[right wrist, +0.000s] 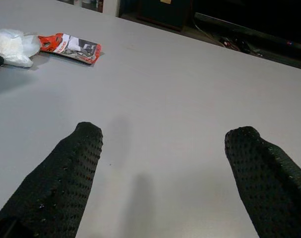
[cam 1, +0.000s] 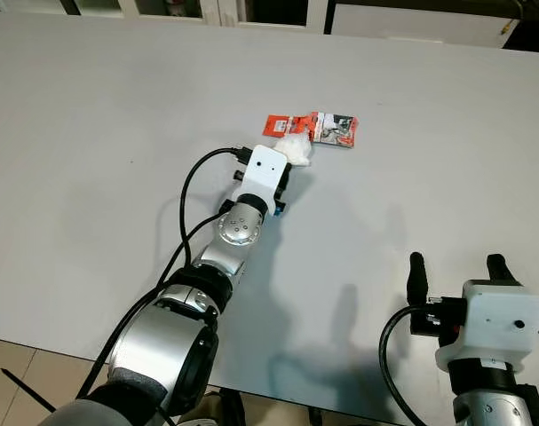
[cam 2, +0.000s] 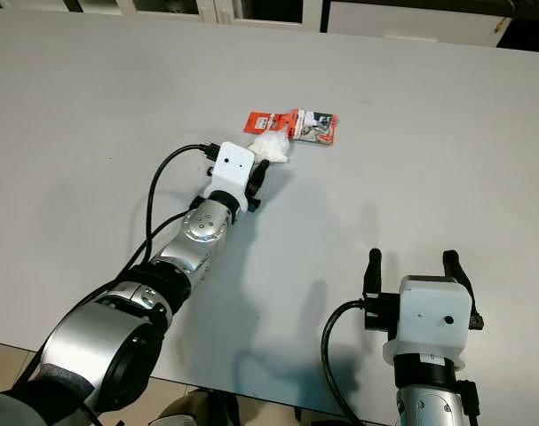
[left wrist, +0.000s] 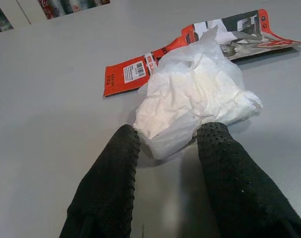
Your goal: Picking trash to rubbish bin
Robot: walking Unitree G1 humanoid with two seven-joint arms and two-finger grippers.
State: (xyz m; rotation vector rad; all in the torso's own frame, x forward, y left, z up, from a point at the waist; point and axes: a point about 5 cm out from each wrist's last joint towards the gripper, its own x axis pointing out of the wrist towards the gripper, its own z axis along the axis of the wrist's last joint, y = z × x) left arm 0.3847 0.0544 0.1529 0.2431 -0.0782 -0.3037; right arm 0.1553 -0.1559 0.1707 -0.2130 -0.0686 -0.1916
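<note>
While its left arm stretches far across the grey bench [cam 1: 91, 133], the robot's left gripper [left wrist: 165, 141] sits at a crumpled white tissue [left wrist: 195, 101], its two black fingers [left wrist: 113, 183] slightly apart, one on each side of the wad's near edge and touching it. Whether they pinch it cannot be told. The tissue lies on the bench, overlapping the near edge of a flat orange and grey card packet [cam 1: 312, 128] just beyond it. Further right and nearer the robot, well apart from both pieces of trash, the right gripper [cam 1: 458, 266] hovers over bare bench with its fingers [right wrist: 66, 178] spread wide and nothing between them.
</note>
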